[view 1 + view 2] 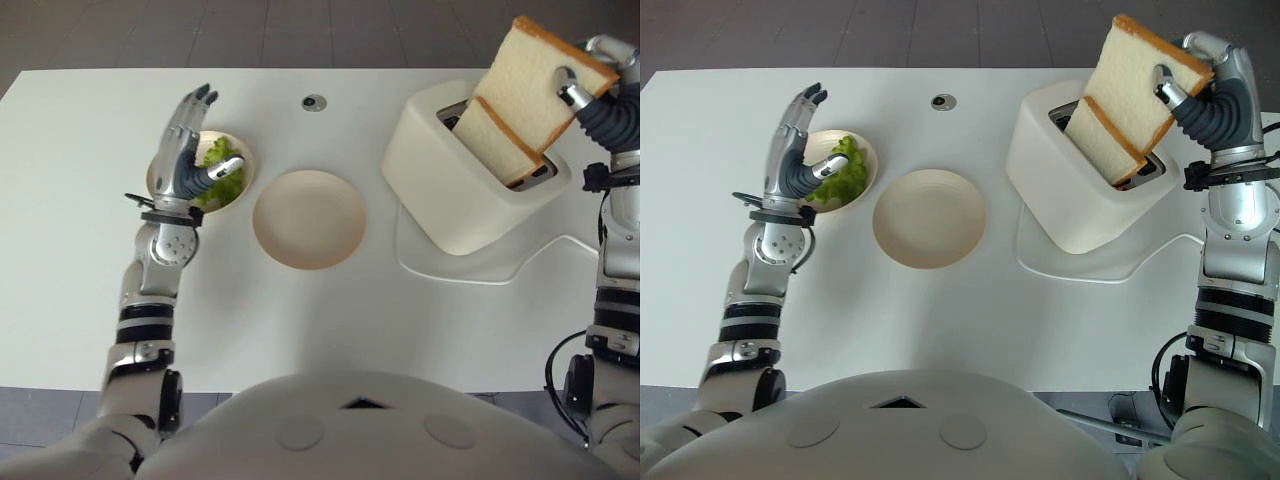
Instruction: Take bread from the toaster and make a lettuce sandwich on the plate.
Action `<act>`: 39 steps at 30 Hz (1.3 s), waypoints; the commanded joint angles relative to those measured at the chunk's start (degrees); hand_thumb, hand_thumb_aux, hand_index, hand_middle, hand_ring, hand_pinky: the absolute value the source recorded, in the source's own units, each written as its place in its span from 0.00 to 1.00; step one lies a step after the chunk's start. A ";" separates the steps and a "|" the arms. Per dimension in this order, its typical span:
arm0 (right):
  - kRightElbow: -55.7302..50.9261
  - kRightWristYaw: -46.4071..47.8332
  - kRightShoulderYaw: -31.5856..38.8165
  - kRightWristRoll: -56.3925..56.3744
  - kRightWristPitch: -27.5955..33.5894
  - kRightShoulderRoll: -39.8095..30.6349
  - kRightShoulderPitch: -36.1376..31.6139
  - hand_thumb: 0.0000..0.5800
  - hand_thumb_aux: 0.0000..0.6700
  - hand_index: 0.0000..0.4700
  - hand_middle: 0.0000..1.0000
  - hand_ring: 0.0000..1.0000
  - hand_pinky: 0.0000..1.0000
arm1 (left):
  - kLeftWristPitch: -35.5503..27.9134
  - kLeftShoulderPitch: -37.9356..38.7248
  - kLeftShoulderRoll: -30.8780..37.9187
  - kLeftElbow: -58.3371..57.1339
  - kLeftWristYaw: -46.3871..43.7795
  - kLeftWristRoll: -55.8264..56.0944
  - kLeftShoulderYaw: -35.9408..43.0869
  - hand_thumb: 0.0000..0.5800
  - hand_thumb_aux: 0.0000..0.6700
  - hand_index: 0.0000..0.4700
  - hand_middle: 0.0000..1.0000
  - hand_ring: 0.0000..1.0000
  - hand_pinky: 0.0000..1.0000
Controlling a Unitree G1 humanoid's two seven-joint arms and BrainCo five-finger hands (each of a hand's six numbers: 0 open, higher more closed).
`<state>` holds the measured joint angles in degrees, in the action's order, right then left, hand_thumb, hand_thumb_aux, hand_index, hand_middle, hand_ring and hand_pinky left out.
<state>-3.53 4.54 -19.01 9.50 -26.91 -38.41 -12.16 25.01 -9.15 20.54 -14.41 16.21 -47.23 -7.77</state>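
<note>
Plate (308, 218) mid-table | left hand (185, 150) spread over lettuce (222, 182) | right hand (1210, 100) grips bread (525, 100) at toaster (450, 195)

Two bread slices (545, 85) are leaning out of one toaster (450, 195) at the right hand (603, 95), while one plate (309, 218) and one bowl (246, 152) of lettuce (224, 186) are sitting beside the left hand (188, 152).

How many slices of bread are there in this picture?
2. The upper slice is held tilted above the toaster by the right hand. The lower slice overlaps it, its bottom end at the toaster's slot. More could be hidden inside.
</note>
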 commanded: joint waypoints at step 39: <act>-1.64 2.00 33.65 14.47 -2.00 17.51 3.27 0.00 0.00 0.00 0.00 0.00 0.00 | -5.39 -4.13 10.53 -17.29 9.41 6.48 20.08 1.00 1.00 1.00 0.00 0.00 0.00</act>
<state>-6.54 7.70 16.61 24.88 -28.43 -21.12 -8.31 19.10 -14.70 30.30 -34.26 26.05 -41.81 13.01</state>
